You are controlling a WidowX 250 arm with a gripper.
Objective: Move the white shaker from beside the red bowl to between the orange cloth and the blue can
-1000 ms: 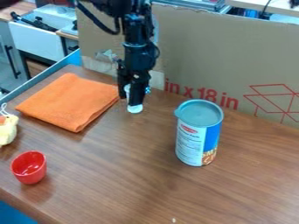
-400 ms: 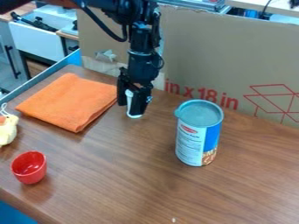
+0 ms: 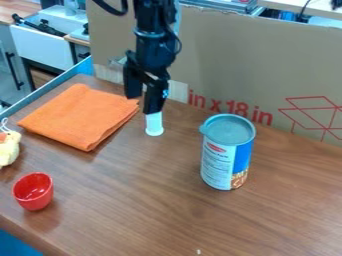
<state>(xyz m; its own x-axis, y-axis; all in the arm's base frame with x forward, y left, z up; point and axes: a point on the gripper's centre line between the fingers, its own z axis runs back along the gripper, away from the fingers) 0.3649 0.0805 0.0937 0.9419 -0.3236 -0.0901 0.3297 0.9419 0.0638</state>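
Note:
The black gripper (image 3: pixel 144 96) hangs above the back left part of the table, its two fingers apart and open. A small white cylindrical object (image 3: pixel 154 124) stands upright on the wood just below the right-hand finger, which hides its top. Left of it lies a folded orange cloth (image 3: pixel 80 116), its right corner close to the gripper. To the right stands a tall can (image 3: pixel 227 152) with a grey lid and a blue and white label.
A red cup (image 3: pixel 33 191) sits near the table's front left edge, with a pale yellow item (image 3: pixel 8 149) behind it at the view's left edge. An upright cardboard panel (image 3: pixel 247 65) runs along the back of the wooden table (image 3: pixel 174 210).
The gripper has risen and its fingers have spread away from the white object, which was between them earlier. That object stands slightly nearer the front than a second ago.

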